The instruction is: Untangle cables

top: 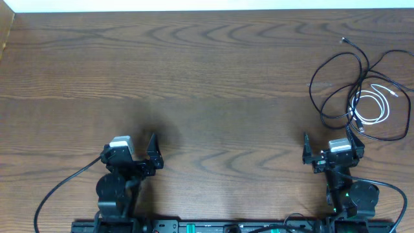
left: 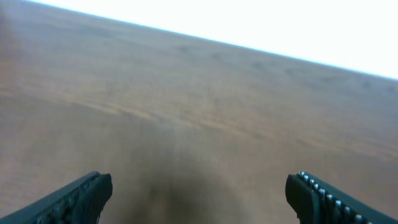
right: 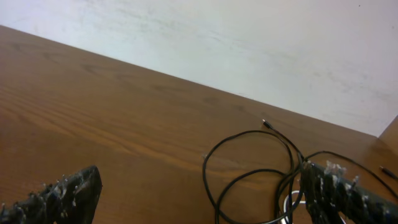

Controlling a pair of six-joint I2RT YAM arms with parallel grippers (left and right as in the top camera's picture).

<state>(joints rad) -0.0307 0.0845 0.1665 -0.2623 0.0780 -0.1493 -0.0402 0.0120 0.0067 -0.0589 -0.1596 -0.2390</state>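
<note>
The black cables (top: 336, 84) lie in tangled loops at the right side of the wooden table, with a plug (top: 345, 40) at the far end. A short white cable (top: 374, 103) is coiled inside the black loops. In the right wrist view the black loops (right: 249, 174) lie ahead, partly behind the right finger, and a bit of the white cable (right: 292, 202) shows. My right gripper (top: 326, 150) is open and empty, just in front of the tangle. My left gripper (top: 138, 150) is open and empty over bare table at the near left; its wrist view (left: 199, 196) shows only wood and the white wall.
The table's far edge meets a white wall (right: 249, 50). The arm bases and their thick black wires (top: 55, 194) sit along the near edge.
</note>
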